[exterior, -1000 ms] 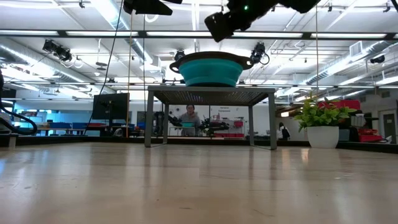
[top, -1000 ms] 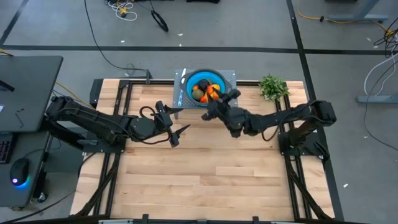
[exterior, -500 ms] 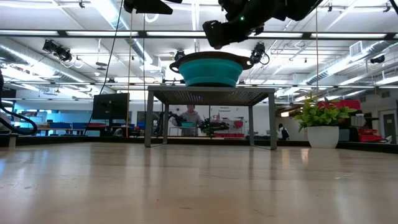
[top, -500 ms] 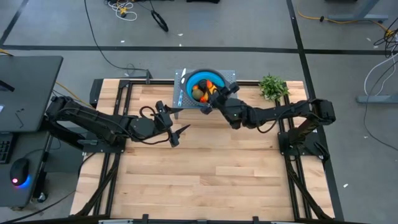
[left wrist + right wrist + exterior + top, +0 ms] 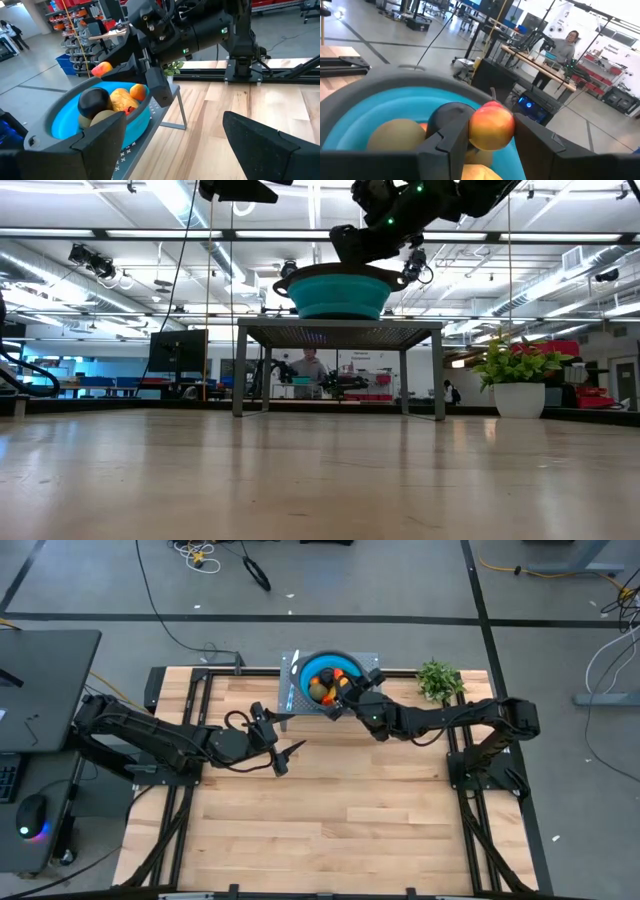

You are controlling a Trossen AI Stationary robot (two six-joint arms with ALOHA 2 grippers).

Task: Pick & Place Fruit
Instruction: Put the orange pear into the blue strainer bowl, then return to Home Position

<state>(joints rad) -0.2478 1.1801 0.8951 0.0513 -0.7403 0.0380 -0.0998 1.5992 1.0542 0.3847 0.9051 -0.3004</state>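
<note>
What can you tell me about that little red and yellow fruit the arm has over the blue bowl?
The fruit is small and round, red shading to yellow-orange, smooth-skinned, with a thin stem on top. It sits pinched between the two dark fingers of the right tool, just above the blue bowl and the other fruit inside. Only the fingers touch it.

No lettering, label, brand, number or sign is legible in any view; all too small.
</note>
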